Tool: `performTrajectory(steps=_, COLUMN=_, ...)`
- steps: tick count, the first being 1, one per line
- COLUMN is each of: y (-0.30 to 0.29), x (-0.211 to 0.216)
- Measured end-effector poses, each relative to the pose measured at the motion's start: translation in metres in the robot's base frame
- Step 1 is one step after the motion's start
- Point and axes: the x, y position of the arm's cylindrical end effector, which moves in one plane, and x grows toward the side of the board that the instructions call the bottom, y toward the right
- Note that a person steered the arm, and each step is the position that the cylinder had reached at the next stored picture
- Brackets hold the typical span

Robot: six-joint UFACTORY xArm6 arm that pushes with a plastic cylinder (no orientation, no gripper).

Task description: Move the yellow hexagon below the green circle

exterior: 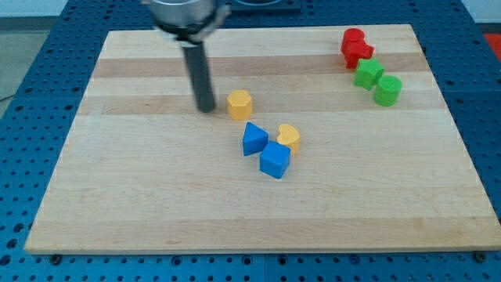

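Note:
The yellow hexagon [239, 103] sits a little above the board's middle. My tip [205, 109] rests on the board just to its left, a small gap apart. The green circle [387, 91] lies at the view's upper right, touching a green star-like block [369, 74] above and left of it.
Two red blocks [355, 46] sit at the top right above the green ones. A blue triangle [254, 139], a blue cube [275, 160] and a yellow heart [289, 137] cluster below the hexagon. The wooden board [117, 196] ends in a blue pegboard surround.

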Motion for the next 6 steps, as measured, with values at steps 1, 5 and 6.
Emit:
performTrajectory(steps=1, y=0.071, x=0.001)
performTrajectory(steps=5, y=0.158, x=0.005)
performTrajectory(steps=6, y=0.155, x=0.01)
